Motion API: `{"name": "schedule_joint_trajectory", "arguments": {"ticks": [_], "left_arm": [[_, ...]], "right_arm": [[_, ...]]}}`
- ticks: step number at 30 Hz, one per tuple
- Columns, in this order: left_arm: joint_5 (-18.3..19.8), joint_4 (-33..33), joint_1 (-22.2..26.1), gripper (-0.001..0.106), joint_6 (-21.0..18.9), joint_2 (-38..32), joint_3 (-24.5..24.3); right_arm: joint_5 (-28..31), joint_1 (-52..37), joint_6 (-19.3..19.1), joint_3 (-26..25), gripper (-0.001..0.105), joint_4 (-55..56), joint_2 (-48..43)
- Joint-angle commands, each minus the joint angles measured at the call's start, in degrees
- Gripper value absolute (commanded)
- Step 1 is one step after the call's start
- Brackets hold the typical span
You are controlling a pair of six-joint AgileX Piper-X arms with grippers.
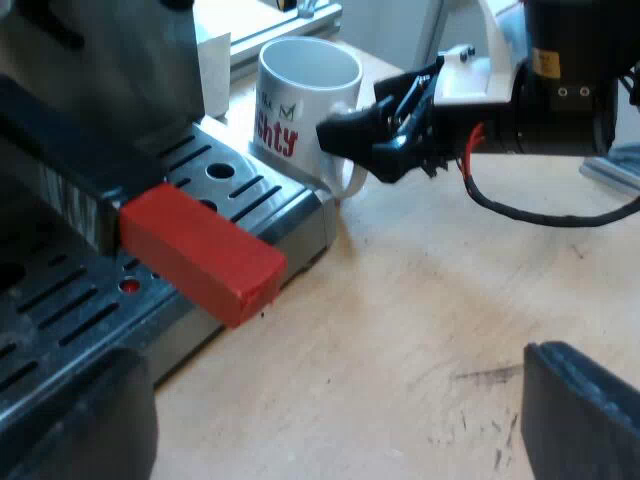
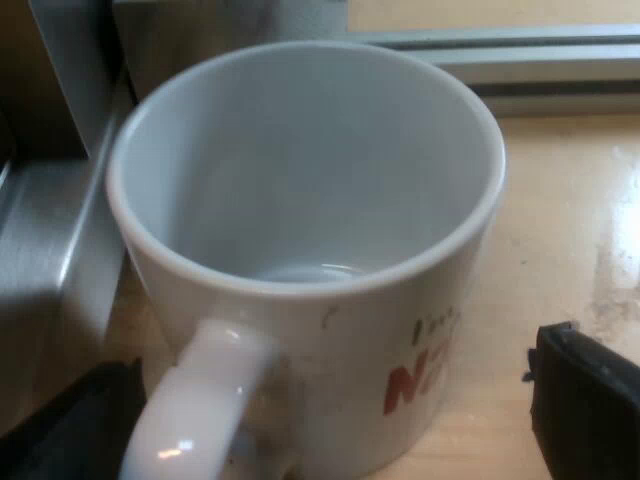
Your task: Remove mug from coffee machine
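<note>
Fingers [image 2: 590, 405] of the right gripper [image 2: 330, 415] stood wide apart, closed on nothing, one each side of the handle loop [image 2: 200, 400] of the mug [image 2: 300, 200]. Mug empty, upright, at the end corner of the drip tray [image 1: 240, 185]; could not tell whether its base sat on the tray or on the table [image 1: 420, 300] just beside it. Over the table the left gripper [image 1: 335, 415] hung open and empty, near the red end [image 1: 200, 250] of the holder's handle. Risks, as judged: a pinch on the thin loop alone might let the mug swing or twist on the lift; an off-centre close could shove it against the machine's metal side [image 2: 50, 260]; a low pull could catch the tray's lip and tip it.
</note>
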Motion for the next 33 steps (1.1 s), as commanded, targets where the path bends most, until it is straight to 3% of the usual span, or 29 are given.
{"name": "schedule_joint_trajectory", "arguments": {"ticks": [1,5,16,22,24,28,33], "left_arm": [[-0.17,-1.27,-0.25,0.077,-0.26,0.16,-0.26],[-0.17,-1.28,-0.25,0.077,-0.26,0.16,-0.26],[-0.17,-1.28,-0.25,0.077,-0.26,0.16,-0.26],[-0.17,0.77,-0.25,0.077,-0.42,0.16,-0.59],[-0.17,3.74,-0.25,0.077,-0.42,0.16,-2.01],[-0.17,9.53,-0.25,0.077,-0.42,0.16,-5.02],[-0.17,13.45,-0.25,0.077,-0.54,0.05,-8.05]], "right_arm": [[0.36,-0.11,-0.04,-0.46,0.078,8.10,-4.69],[-0.43,0.02,-0.04,-0.46,0.078,16.23,-11.21],[-10.24,0.02,0.13,-1.97,0.078,37.34,-32.78],[-11.80,0.02,0.13,-8.60,0.078,61.31,-42.61],[-15.28,0.02,0.13,-12.44,0.078,71.34,-44.65],[-19.34,0.02,0.13,-18.91,0.078,83.53,-45.93],[-19.91,0.02,0.13,-27.21,0.078,91.63,-45.94]]}}
